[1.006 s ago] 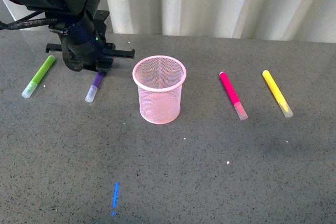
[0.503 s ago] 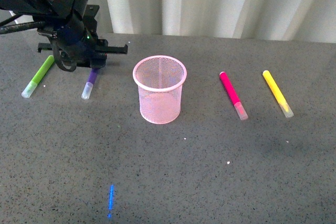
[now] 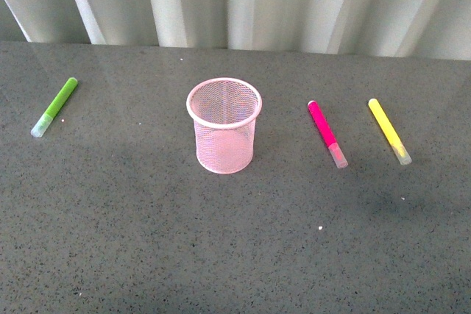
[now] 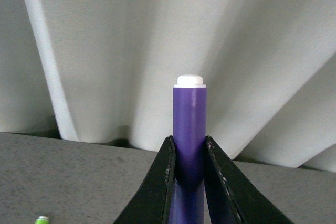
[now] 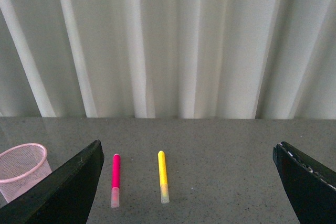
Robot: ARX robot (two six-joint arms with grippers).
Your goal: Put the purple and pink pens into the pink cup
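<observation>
The left gripper (image 4: pixel 189 145) pinches the purple pen (image 4: pixel 189 114) by its barrel. Its fingers are snug on either side, the white end plug pokes out past them, and it is well up off the table (image 3: pixel 235 255). I'd say the first pen is mid-carry. Next it needs bringing over the pink cup (image 3: pixel 224 141), standing below and to this gripper's right, then lowering in. The right gripper (image 5: pixel 187 153) hangs spread wide and empty, with the pink pen (image 3: pixel 324 130) lying below and ahead of it.

The left gripper (image 4: pixel 189 141) clamps the purple pen (image 4: pixel 189 114).
Its white-plugged end juts past the black fingers (image 4: pixel 157 184); pale curtain (image 4: pixel 105 51) beyond the grey table (image 4: pixel 63 177), green marker (image 4: pixel 42 220) tip showing.
</observation>
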